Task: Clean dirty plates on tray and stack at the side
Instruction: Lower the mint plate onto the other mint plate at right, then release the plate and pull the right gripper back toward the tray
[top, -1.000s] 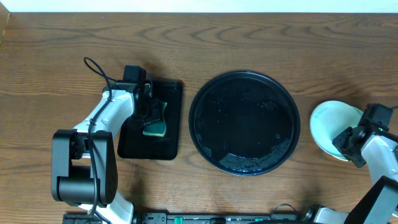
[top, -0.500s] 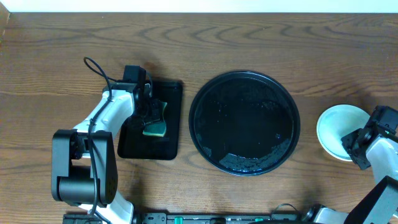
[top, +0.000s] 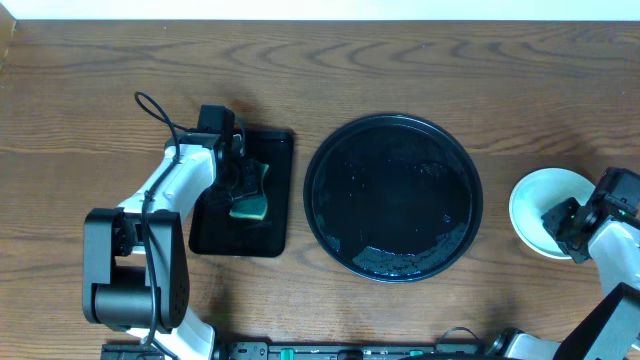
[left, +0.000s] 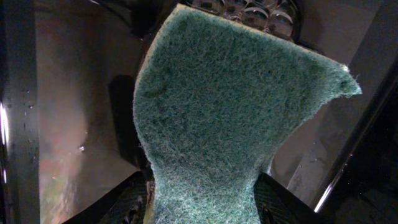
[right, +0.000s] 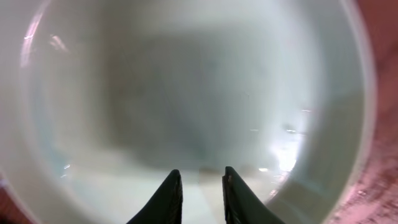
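Note:
The round black tray (top: 392, 198) lies in the middle of the table with no plates on it, its surface wet and glossy. A pale mint-white plate (top: 538, 205) lies flat on the wood at the far right and fills the right wrist view (right: 186, 93). My right gripper (top: 563, 219) (right: 202, 182) hovers over the plate's right side, jaws slightly open with only the plate's surface showing between them. My left gripper (top: 243, 186) (left: 202, 200) is shut on a green-and-yellow sponge (top: 250, 202) (left: 230, 118), which it pinches at the waist.
A smaller rectangular black tray (top: 214, 236) sits left of the round tray, under the sponge. A black cable (top: 155, 108) loops behind the left arm. Bare wood runs along the back of the table.
The plate shifted slightly right and settled flat on the table. My right gripper's jaws parted and let it go. The left arm and sponge have not moved.

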